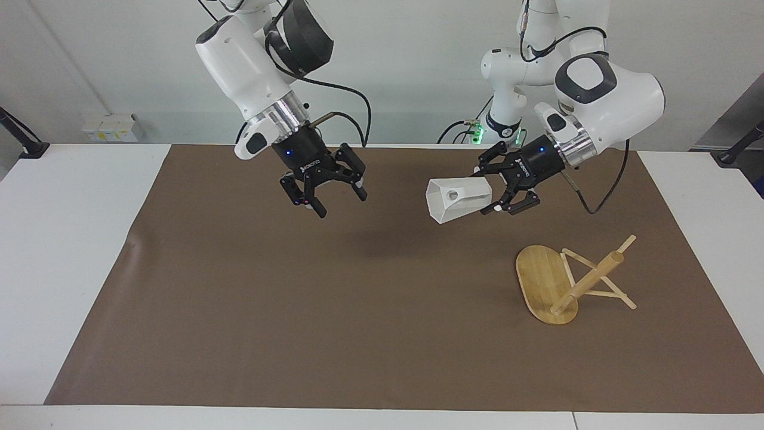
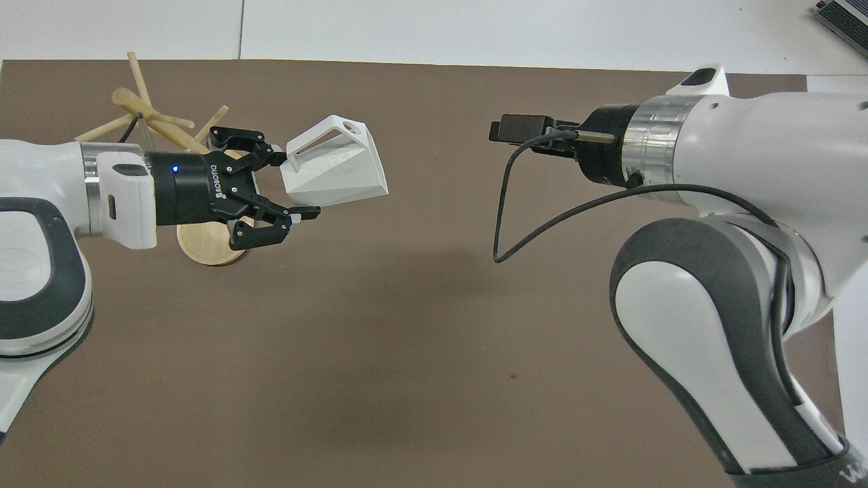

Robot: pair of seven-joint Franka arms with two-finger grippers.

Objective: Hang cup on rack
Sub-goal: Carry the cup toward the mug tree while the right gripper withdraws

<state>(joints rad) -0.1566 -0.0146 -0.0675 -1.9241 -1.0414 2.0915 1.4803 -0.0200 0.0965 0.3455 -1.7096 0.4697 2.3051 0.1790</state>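
The white faceted cup [image 1: 456, 200] is on its side in the air, with its rim toward the right arm's end of the table. My left gripper [image 1: 490, 192] is shut on its bottom end over the brown mat. It also shows in the overhead view [image 2: 295, 188], holding the cup [image 2: 339, 169]. The bamboo rack [image 1: 567, 280] stands on the mat toward the left arm's end, farther from the robots than the cup. My right gripper [image 1: 325, 194] is open and empty, up over the mat and apart from the cup. In the overhead view its fingers are in sight beyond its wrist.
The brown mat [image 1: 334, 310] covers most of the white table. The rack's oval base [image 2: 207, 247] shows partly under my left gripper in the overhead view. A black cable [image 2: 505, 203] loops from the right wrist.
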